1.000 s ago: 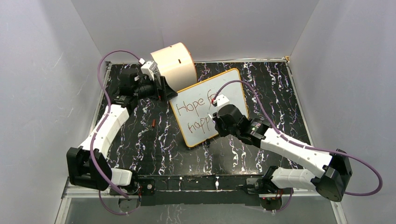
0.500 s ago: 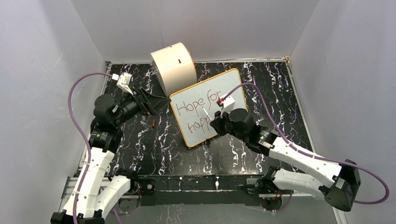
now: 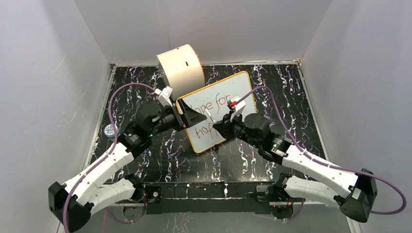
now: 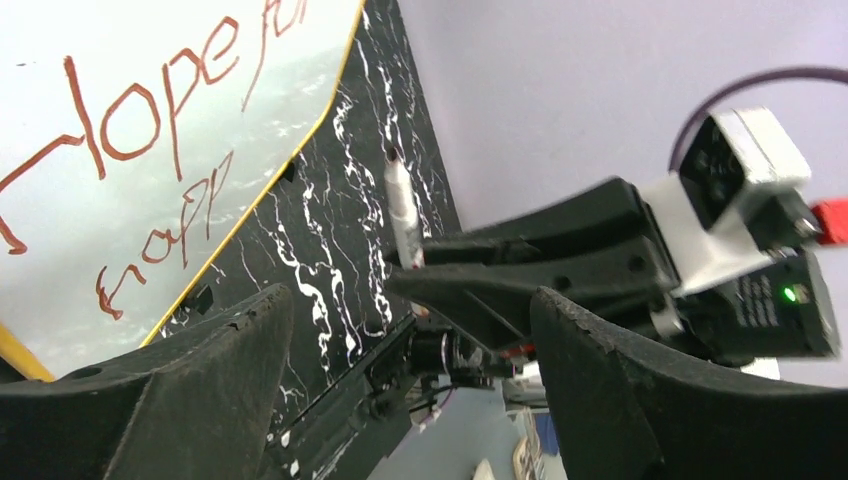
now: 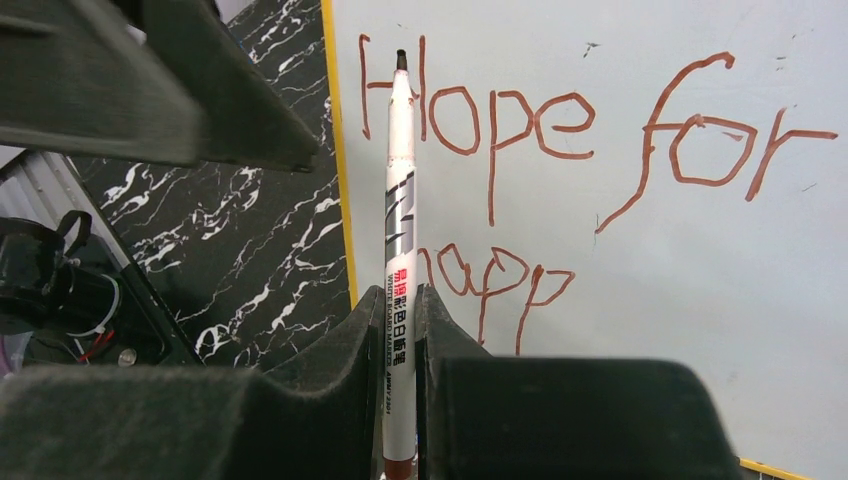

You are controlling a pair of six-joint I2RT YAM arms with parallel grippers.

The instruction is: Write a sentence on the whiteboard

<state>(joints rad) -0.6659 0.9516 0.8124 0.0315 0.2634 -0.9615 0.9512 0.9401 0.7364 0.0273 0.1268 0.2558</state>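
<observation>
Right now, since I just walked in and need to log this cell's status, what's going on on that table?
The right gripper is shut on a white marker, held well above the whiteboard, which lies on the black marbled table. The sentence so far reads "Hope for" with "happ" beneath, so it looks unfinished. The tip isn't touching the board. The left gripper is open and empty, over the board's left side.
</observation>
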